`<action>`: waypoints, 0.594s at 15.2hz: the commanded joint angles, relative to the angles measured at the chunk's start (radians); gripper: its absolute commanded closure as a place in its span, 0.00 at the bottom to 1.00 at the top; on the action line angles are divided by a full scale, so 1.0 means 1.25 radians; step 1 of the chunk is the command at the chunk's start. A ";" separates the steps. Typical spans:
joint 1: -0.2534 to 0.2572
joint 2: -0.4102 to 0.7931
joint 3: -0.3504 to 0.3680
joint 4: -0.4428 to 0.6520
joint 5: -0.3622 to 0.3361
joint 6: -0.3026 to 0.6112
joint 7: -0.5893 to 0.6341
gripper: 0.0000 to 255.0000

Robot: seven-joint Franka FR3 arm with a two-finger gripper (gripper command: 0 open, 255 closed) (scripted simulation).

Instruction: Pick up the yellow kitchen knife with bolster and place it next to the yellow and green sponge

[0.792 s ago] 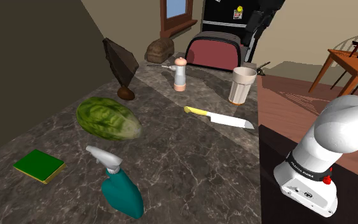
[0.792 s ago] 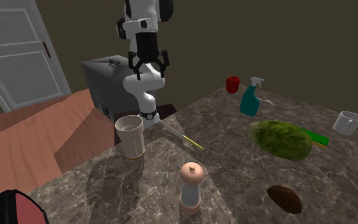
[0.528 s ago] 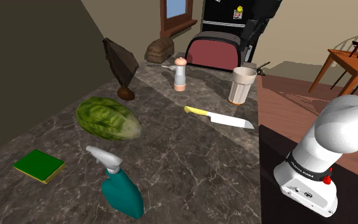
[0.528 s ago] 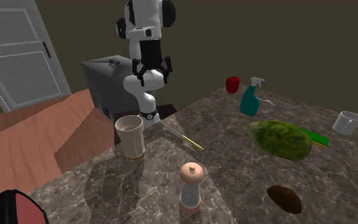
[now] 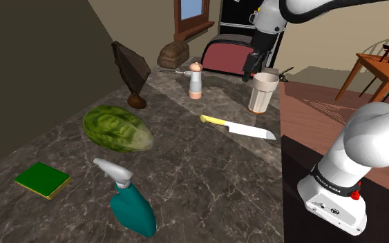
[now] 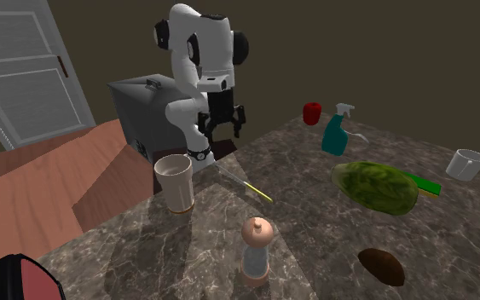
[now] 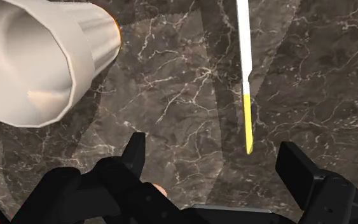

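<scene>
Knife (image 5: 238, 127) with the yellow handle and pale blade lies flat on the dark marbled countertop (image 5: 186, 169), untouched. In the shoulder view its handle points towards that view's left and its blade tip towards the counter's edge by the stand. The beige ribbed cup (image 5: 264, 92) stands upright just beyond it, near but not touching.

From the second exterior view the knife (image 6: 245, 184) sits between the cup (image 6: 175, 182) and the big green lettuce (image 6: 376, 186), with the black gripper (image 6: 222, 135) hanging in the air above the blade end, fingers spread and gripping nothing. In the shoulder view the gripper (image 5: 248, 71) hangs high, in front of the red toaster (image 5: 231, 56) and above the cup.

Looking along the hand, the gripper (image 7: 214, 156) has its fingers standing wide apart. The knife (image 7: 245, 76) lies on the counter below, handle end nearest the fingers and closer to one of them; the cup (image 7: 41, 57) lies off to the other side.

The yellow and green sponge (image 5: 43, 179) lies flat well apart from the knife, in front of the lettuce (image 5: 117, 128) at the shoulder view's lower left. A teal spray bottle (image 5: 130, 207) stands near the sponge, and a pepper mill (image 5: 196, 79) stands upright further back. In the second exterior view the sponge (image 6: 425, 184) peeks out from behind the lettuce.
</scene>
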 commanded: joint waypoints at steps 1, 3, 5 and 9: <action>0.011 0.031 0.004 -0.030 0.005 0.047 -0.012 0.00; 0.024 0.063 0.011 -0.051 0.012 0.086 -0.021 0.00; 0.036 0.098 0.019 -0.071 0.019 0.126 -0.029 0.00; 0.062 0.177 0.034 -0.101 0.033 0.207 -0.046 0.00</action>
